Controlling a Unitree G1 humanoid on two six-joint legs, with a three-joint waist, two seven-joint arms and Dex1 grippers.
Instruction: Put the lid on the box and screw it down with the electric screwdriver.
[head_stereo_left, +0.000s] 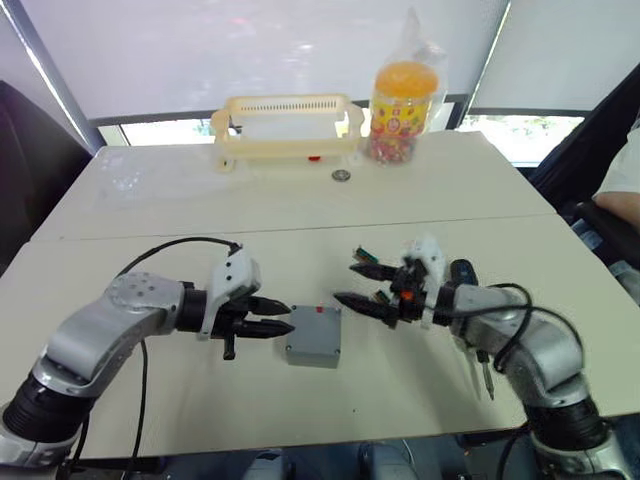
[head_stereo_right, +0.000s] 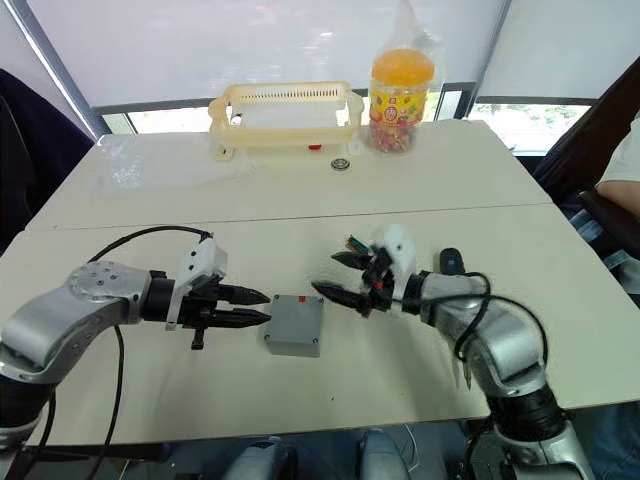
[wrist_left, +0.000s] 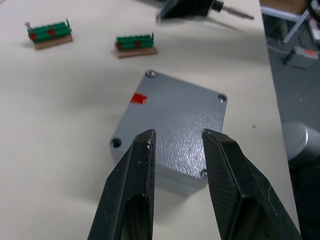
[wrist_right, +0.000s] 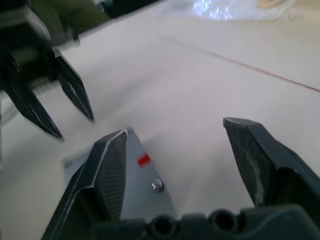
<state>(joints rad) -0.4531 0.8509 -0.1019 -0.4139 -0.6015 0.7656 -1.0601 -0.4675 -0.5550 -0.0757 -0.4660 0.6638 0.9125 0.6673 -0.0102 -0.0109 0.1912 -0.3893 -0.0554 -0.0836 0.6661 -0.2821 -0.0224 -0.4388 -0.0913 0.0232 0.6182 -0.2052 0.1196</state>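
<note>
Cream table (head_stereo_left: 150, 400): lidded box (head_stereo_left: 313, 336) between left tool (head_stereo_left: 278, 318), slightly parted, empty, and right tool (head_stereo_left: 352, 285), wide open.

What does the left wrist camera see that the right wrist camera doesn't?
The left wrist view adds two green blocks on brown bases beyond the box, plus the box's whole top: screws at three corners and an empty screw hole at the fourth. The right wrist view adds the open left gripper facing it across the box, and the table's seam. Both share the grey box and its red mark.
</note>
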